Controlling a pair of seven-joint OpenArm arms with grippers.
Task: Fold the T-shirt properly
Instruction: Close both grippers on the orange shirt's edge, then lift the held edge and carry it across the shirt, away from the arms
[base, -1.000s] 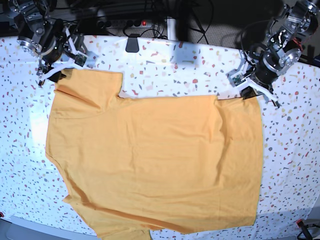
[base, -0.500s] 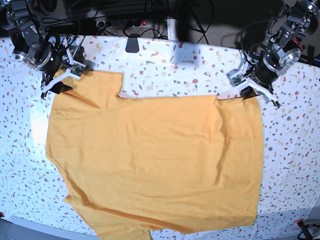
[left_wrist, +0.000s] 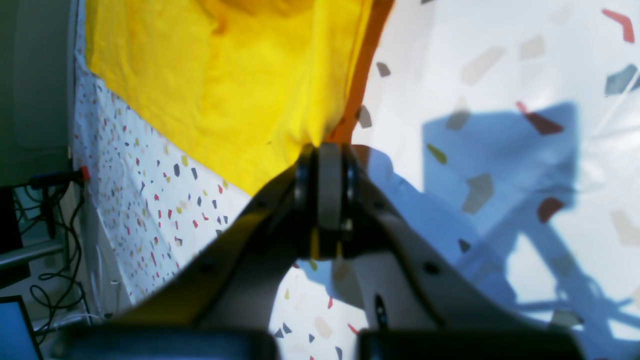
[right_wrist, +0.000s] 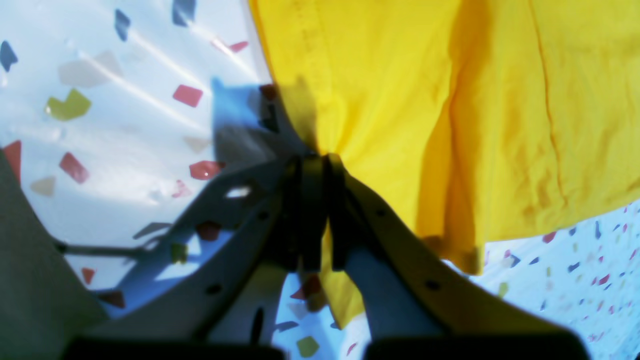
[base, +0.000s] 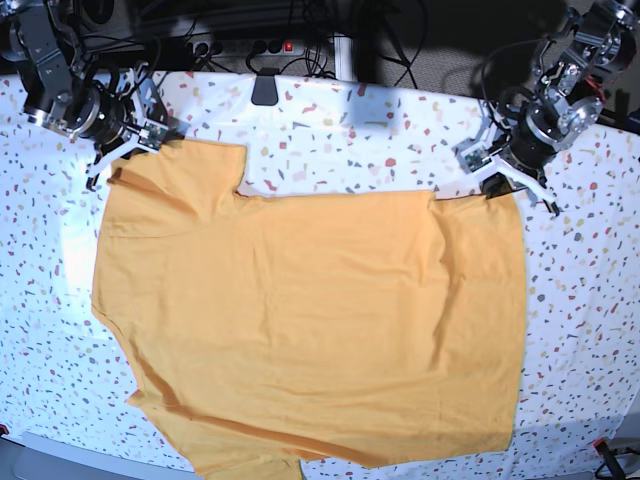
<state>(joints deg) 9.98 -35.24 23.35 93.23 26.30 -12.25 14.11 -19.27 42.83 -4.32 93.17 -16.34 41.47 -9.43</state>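
Soft creased orange-yellow T-shirt (base: 310, 320) on speckled table (base: 330, 120), left end effector (left_wrist: 322, 150) and right end effector (right_wrist: 314, 157) each clamped on fabric

The T-shirt (base: 310, 320) runs off the base view's bottom edge; both wrist views' lower edges are blurred

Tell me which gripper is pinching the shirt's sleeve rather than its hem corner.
The right gripper, at the base view's upper left, is shut on the T-shirt at its sleeve edge. The left gripper, upper right, grips the straight hem corner instead.
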